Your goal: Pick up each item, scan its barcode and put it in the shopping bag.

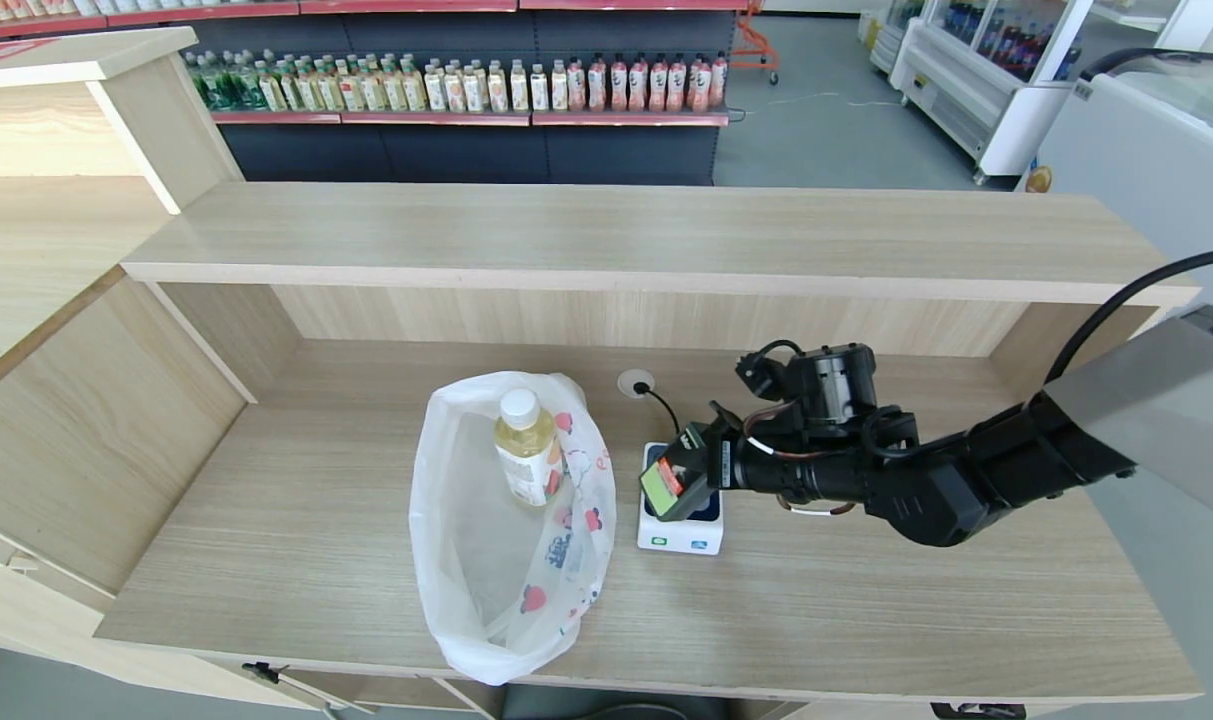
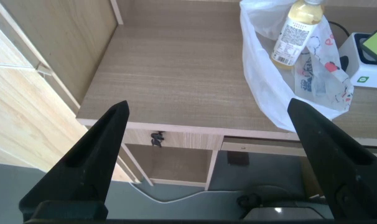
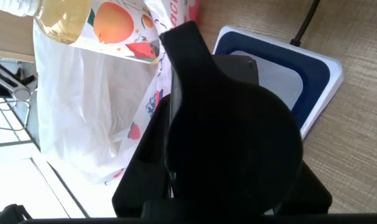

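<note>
Your R claw (image 1: 678,482) is closed on a small green-and-red pack (image 1: 663,482); it holds the pack tilted, just above the scanner (image 1: 694,540). From the R wrist cam the held pack covers part of the scanner (image 3: 282,78); you see the pack dark between the fingers there. The scanner is a white box w/ a blue top; it sits on the surface (image 1: 866,600) just R of the shopping bag (image 1: 466,580); a black cable (image 1: 663,402) leaves its back. The bag lies open; a bottle (image 1: 526,450) w/ white cap & pale yellow drink stands inside it, near the far end. Your L claw (image 2: 207,107) is spread wide w/ nothing in it; it hangs by the surface's front edge, well apart from the bag (image 2: 269,93).
</note>
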You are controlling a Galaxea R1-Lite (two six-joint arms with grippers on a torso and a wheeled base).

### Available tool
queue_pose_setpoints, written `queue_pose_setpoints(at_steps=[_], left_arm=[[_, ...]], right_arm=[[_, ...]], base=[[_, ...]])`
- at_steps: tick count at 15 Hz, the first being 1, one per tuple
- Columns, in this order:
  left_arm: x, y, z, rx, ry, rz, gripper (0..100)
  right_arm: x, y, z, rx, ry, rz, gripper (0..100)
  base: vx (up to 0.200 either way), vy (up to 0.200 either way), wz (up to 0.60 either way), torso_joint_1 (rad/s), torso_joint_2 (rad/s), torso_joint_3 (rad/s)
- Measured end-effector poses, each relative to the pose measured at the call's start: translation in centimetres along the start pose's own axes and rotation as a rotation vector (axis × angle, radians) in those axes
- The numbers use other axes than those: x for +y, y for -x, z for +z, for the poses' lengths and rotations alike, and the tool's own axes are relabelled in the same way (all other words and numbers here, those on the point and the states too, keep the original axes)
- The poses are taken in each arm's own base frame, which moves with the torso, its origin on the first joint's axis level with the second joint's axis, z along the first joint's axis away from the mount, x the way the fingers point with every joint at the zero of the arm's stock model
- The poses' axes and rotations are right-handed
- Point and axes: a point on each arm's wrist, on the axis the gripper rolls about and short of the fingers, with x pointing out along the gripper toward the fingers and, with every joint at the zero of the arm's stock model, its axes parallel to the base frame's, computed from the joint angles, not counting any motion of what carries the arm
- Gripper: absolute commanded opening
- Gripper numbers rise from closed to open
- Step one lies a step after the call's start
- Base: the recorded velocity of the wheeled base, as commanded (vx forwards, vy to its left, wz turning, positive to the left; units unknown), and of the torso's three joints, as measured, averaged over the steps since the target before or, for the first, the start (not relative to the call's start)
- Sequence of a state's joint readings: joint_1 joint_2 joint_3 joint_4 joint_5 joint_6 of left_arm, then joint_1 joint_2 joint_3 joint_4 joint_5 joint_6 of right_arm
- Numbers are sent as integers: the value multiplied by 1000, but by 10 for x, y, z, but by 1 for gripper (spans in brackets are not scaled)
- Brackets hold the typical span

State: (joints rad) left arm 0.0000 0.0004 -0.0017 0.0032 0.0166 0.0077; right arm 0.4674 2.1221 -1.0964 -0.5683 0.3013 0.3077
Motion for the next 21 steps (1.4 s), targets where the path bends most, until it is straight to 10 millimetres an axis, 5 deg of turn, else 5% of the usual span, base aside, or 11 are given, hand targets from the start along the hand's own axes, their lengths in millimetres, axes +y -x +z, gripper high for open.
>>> queue_pose_setpoints(at_steps=[15,18,21], left_arm=[[0,0,0,0,0,0,100],[0,0,0,0,0,0,100],[0,0,0,0,0,0,100]], right_arm=[[1,4,12,-57,-87,-18,0],[11,36,45,-137,-106,58,0],[-2,79,65,-168,187,-28,0]], base=[[0,0,0,0,0,0],[0,0,0,0,0,0],[0,0,0,0,0,0]])
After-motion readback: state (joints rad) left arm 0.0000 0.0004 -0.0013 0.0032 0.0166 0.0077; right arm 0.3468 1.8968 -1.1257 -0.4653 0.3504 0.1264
